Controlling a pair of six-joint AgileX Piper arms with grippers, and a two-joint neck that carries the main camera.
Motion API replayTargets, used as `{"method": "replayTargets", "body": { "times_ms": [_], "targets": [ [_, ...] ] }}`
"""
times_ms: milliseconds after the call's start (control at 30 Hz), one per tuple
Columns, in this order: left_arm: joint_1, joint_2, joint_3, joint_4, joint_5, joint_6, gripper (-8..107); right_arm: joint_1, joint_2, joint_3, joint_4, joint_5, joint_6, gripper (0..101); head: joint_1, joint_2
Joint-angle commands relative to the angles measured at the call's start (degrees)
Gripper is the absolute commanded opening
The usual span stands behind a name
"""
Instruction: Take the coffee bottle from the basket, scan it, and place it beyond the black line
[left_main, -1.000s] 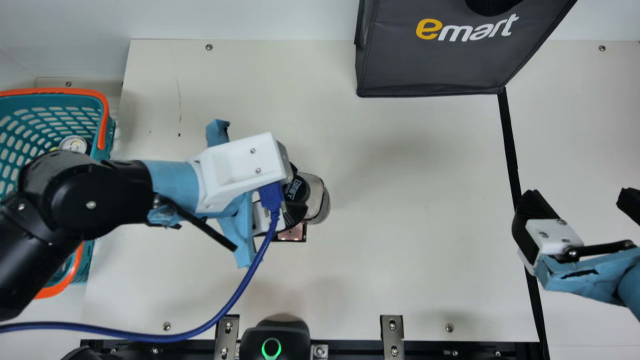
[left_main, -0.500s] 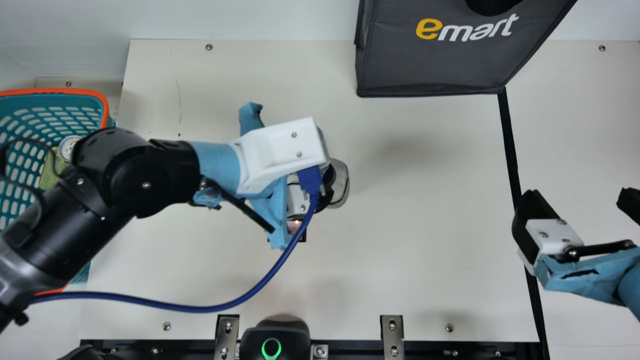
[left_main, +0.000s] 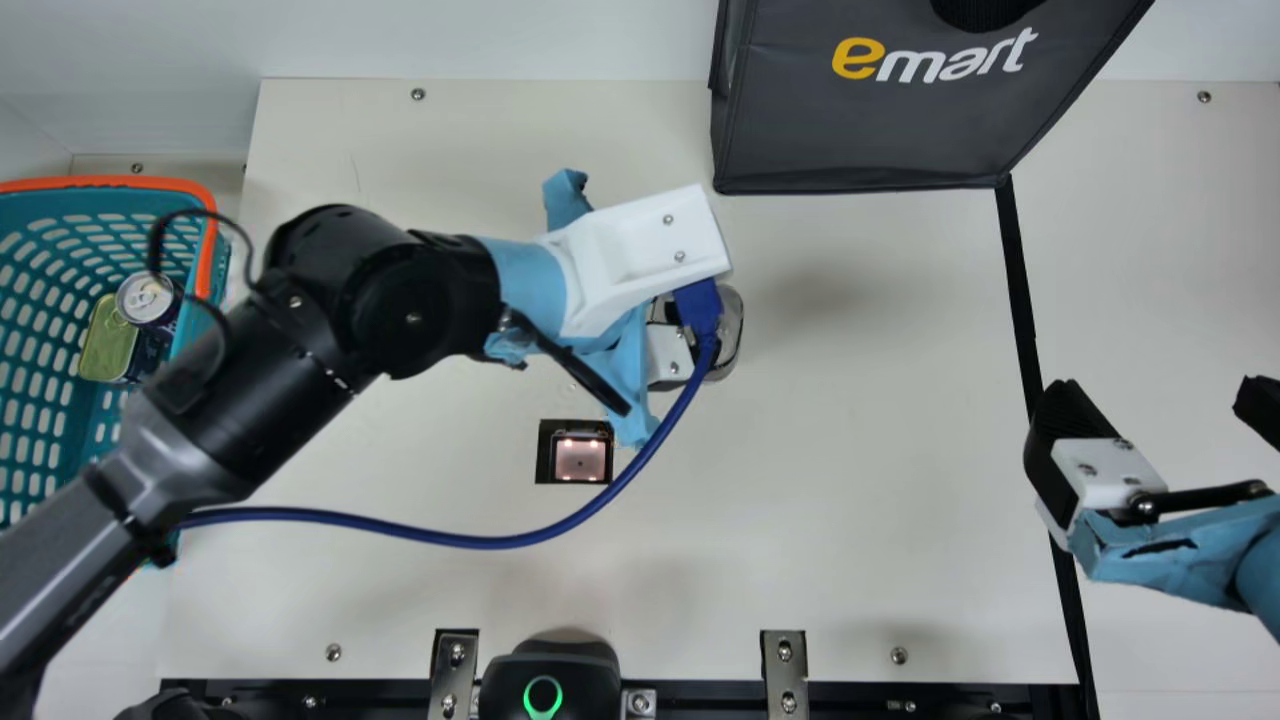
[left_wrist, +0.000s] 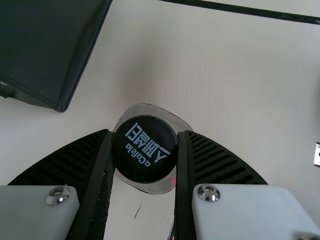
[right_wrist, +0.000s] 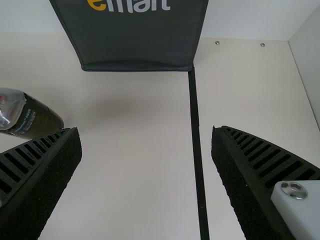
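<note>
Main view: gripping the coffee bottle (left_main: 733, 335) with the left claw (left_main: 668, 355), near the scanner (left_main: 580, 457); holding the right claw (left_main: 1158, 400) open, with the black line (right_wrist: 197, 135) between its fingers in the right wrist view.

Main view high, downward — wrist views nearer, bag (left_main: 860, 135) in all

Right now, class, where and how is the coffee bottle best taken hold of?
Probably by its round black cap, from the cap end, one finger on either side, as the left end effector holds it: the cap is narrower than the clear body and faces that end effector.
</note>
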Motion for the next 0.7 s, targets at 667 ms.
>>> {"method": "replayTargets", "body": {
  "times_ms": [667],
  "targets": [
    [-1.73,6.87,-2.38,2.34,-2.60,-2.09,10,0.00,0.00,0.00,0.00,0.00,0.00,91,-0.96,0.09]
  ]
}}
